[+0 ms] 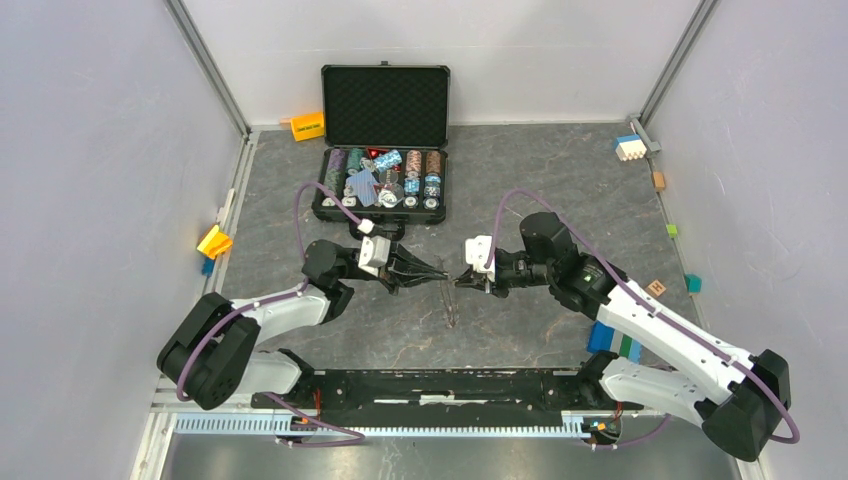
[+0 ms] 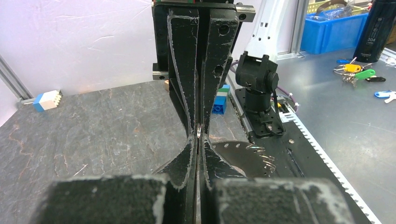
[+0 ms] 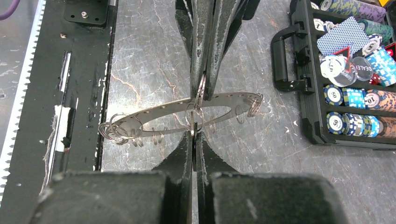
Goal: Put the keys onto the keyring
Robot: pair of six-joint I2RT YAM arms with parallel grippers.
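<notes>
The keyring (image 3: 154, 111) is a flat grey ring with a row of holes and small wire loops along its rim, held on edge above the table between the two arms. My left gripper (image 1: 440, 273) (image 2: 198, 140) is shut on its far rim, and the toothed plate (image 2: 243, 154) sticks out to the right of the fingers. My right gripper (image 1: 460, 281) (image 3: 194, 135) faces it tip to tip. It is shut on a thin silver piece at the near rim; I cannot tell whether that is a key or a wire loop. I can make out keys with coloured tags past the black base rail.
An open black case (image 1: 385, 130) of poker chips stands behind the grippers, its handle (image 3: 280, 60) towards them. Blue and green blocks (image 1: 612, 340) lie by the right arm. A yellow block (image 1: 213, 240) sits at the left wall. The black base rail (image 1: 430, 385) runs along the near edge.
</notes>
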